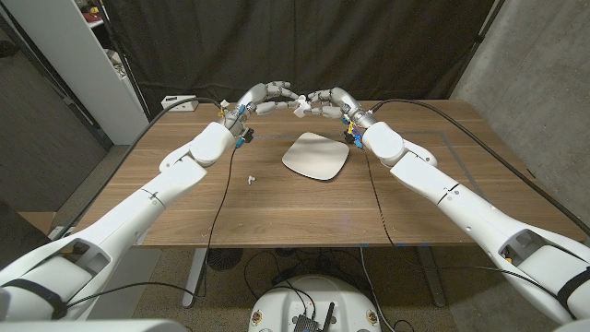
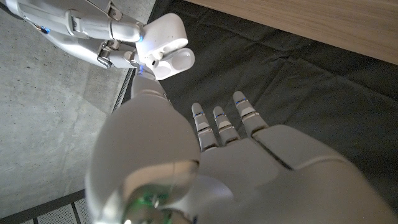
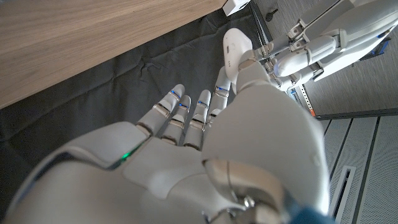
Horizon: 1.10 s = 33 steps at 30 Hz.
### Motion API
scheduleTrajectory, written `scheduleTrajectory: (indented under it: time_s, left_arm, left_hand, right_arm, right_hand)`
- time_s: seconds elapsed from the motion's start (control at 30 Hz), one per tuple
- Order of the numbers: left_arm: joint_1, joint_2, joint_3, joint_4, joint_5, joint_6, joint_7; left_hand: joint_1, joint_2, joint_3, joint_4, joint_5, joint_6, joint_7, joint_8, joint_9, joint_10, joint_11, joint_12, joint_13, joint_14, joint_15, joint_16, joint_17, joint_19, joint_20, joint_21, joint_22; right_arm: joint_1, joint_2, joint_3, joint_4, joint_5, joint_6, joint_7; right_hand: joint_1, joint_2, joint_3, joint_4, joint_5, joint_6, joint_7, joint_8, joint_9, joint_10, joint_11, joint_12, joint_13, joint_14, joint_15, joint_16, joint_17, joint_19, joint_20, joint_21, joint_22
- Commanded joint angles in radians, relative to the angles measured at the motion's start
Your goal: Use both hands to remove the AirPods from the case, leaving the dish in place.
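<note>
Both hands (image 1: 277, 97) (image 1: 329, 100) meet above the dish (image 1: 315, 155), fingers pinching the open case (image 1: 301, 110); one earbud (image 1: 251, 179) lies left of the dish.

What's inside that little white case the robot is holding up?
The case is open, lid swung back, held between both hands above the table's far edge. Its inside can't be made out; fingers cover part. One small white piece, maybe an AirPod, lies on the table left of the dish.
</note>
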Motion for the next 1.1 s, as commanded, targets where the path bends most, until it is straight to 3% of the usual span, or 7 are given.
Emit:
scheduleTrajectory:
  time_s: [0.03, 0.5, 0.8, 0.97, 1.0, 1.1]
  left_arm:
    - [-0.007, 0.004, 0.012, -0.008, 0.006, 0.021, -0.016]
    - [-0.008, 0.002, 0.019, -0.01, 0.001, 0.038, -0.023]
    - [0.001, 0.018, 0.031, -0.042, 0.058, 0.088, 0.004]
    - [0.007, 0.024, 0.033, -0.058, 0.07, 0.106, 0.008]
    - [0.008, 0.025, 0.032, -0.061, 0.071, 0.11, 0.009]
    - [0.012, 0.025, 0.03, -0.065, 0.068, 0.114, 0.011]
  left_hand:
    - [-0.007, -0.003, -0.007, 0.005, 0.004, -0.01, -0.002, -0.011, 0.001, -0.005, -0.002, 0.0, 0.003, 0.0, -0.022, 0.006, 0.005, 0.005, -0.003, 0.003, 0.003]
    - [-0.02, -0.004, -0.016, 0.016, 0.005, 0.004, 0.0, -0.015, -0.004, -0.003, 0.002, 0.002, 0.005, -0.003, -0.021, 0.006, 0.007, 0.004, -0.004, 0.002, 0.004]
    - [-0.027, -0.008, -0.024, 0.022, 0.005, 0.033, 0.014, -0.01, -0.009, 0.004, 0.003, 0.005, 0.006, 0.0, -0.023, 0.008, 0.008, 0.004, -0.006, 0.003, 0.004]
    - [-0.03, -0.004, -0.028, 0.028, 0.006, 0.03, 0.085, -0.017, -0.009, 0.0, 0.013, 0.004, 0.008, 0.002, -0.025, 0.009, 0.008, 0.005, -0.009, 0.004, 0.005]
    - [-0.031, -0.004, -0.03, 0.03, 0.006, 0.031, 0.113, -0.016, -0.005, -0.003, 0.021, 0.003, 0.008, 0.003, -0.021, 0.009, 0.007, 0.005, -0.008, 0.004, 0.005]
    - [-0.03, -0.003, -0.03, 0.03, 0.007, 0.045, 0.125, -0.01, -0.001, 0.003, 0.028, 0.006, 0.009, 0.003, -0.017, 0.008, 0.007, 0.006, -0.011, 0.005, 0.005]
  right_arm:
    - [-0.007, 0.0, -0.002, -0.009, -0.001, 0.01, 0.004]
    - [-0.003, 0.0, -0.019, -0.02, -0.018, 0.014, 0.023]
    - [-0.007, 0.001, -0.022, -0.026, -0.028, 0.022, 0.023]
    - [-0.01, 0.002, -0.022, -0.027, -0.035, 0.027, 0.018]
    - [-0.01, 0.003, -0.022, -0.026, -0.035, 0.029, 0.018]
    - [-0.012, 0.004, -0.02, -0.025, -0.04, 0.036, 0.012]
  right_hand:
    - [-0.002, 0.006, 0.003, 0.003, -0.003, 0.066, -0.066, 0.002, 0.216, -0.002, -0.003, -0.005, 0.002, -0.001, -0.088, -0.002, 0.001, 0.006, -0.007, -0.002, 0.001]
    - [-0.005, 0.009, 0.002, 0.005, -0.005, 0.063, -0.065, -0.001, 0.218, -0.003, -0.006, -0.005, 0.002, 0.0, -0.09, -0.002, 0.001, 0.004, -0.009, -0.003, 0.001]
    - [-0.008, 0.008, 0.001, 0.006, -0.006, 0.066, -0.064, -0.001, 0.218, -0.002, -0.006, -0.004, 0.003, 0.001, -0.09, -0.002, 0.001, 0.004, -0.008, -0.002, 0.001]
    - [-0.01, 0.007, 0.0, 0.007, -0.007, 0.069, -0.065, -0.002, 0.217, 0.001, -0.007, -0.003, 0.003, 0.001, -0.089, -0.002, 0.001, 0.006, -0.008, -0.002, 0.001]
    - [-0.01, 0.007, 0.0, 0.007, -0.007, 0.068, -0.066, -0.002, 0.217, 0.002, -0.006, -0.003, 0.003, 0.002, -0.089, -0.002, 0.001, 0.007, -0.007, -0.002, 0.001]
    - [-0.011, 0.007, 0.0, 0.007, -0.007, 0.068, -0.064, -0.003, 0.217, 0.002, -0.008, -0.003, 0.003, 0.002, -0.09, -0.002, 0.001, 0.006, -0.007, -0.002, 0.001]
